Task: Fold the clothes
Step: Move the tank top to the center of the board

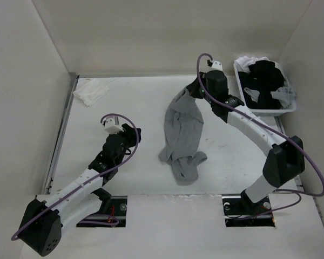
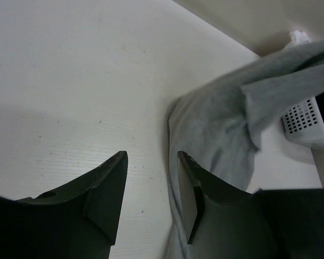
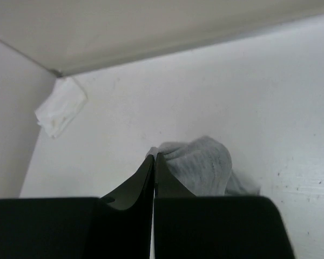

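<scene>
The clothes, a plain light grey T-shirt (image 1: 183, 132), hang bunched from a raised top corner and trail down onto the white table (image 1: 135, 102). My right gripper (image 1: 190, 93) is shut on that top corner; in the right wrist view the jaws (image 3: 154, 157) meet with grey fabric (image 3: 205, 167) pinched at their tips. My left gripper (image 1: 135, 136) sits low, to the left of the shirt, and is open. In the left wrist view its fingers (image 2: 151, 155) straddle bare table and the shirt's left edge (image 2: 221, 129), the right finger lying over the fabric.
A white perforated basket (image 1: 288, 109) of black and white garments stands at the back right, also seen as the basket (image 2: 308, 121) behind the shirt. A small white cloth (image 1: 90, 91) lies in the back left corner (image 3: 59, 110). Walls enclose the table.
</scene>
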Controlling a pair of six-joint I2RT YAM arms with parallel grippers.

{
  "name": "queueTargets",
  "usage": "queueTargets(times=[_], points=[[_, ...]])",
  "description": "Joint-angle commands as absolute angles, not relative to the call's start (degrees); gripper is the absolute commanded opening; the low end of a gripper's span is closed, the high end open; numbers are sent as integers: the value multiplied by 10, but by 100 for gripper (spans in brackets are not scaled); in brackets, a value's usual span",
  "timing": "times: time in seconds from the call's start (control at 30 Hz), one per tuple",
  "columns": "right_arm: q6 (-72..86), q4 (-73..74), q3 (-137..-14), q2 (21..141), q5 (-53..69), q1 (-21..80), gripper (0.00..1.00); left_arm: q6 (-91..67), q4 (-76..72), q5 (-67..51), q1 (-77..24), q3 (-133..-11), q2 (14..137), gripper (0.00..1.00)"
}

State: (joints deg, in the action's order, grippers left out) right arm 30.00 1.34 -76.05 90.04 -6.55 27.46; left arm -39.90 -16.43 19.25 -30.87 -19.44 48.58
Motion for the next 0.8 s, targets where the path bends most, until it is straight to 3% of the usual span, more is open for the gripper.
queueTargets(times=[0.0, 0.3, 0.5, 0.6, 0.67, 0.77], points=[[271, 3, -926, 851, -36, 286, 0, -399, -166, 181, -315, -210, 490, 39], [188, 180, -1042, 809, -37, 404, 1, -425, -132, 177, -328, -239, 435, 39], [235, 195, -917, 819, -39, 559, 3, -468, -27, 193, -286, -212, 311, 39], [275, 181, -834, 866, -40, 624, 8, -479, 60, 207, -228, -204, 248, 40], [287, 157, -765, 868, -44, 675, 33, -478, 108, 196, -177, -203, 222, 41], [294, 121, -678, 789, -71, 690, 53, -461, 133, 146, -127, -207, 239, 43]])
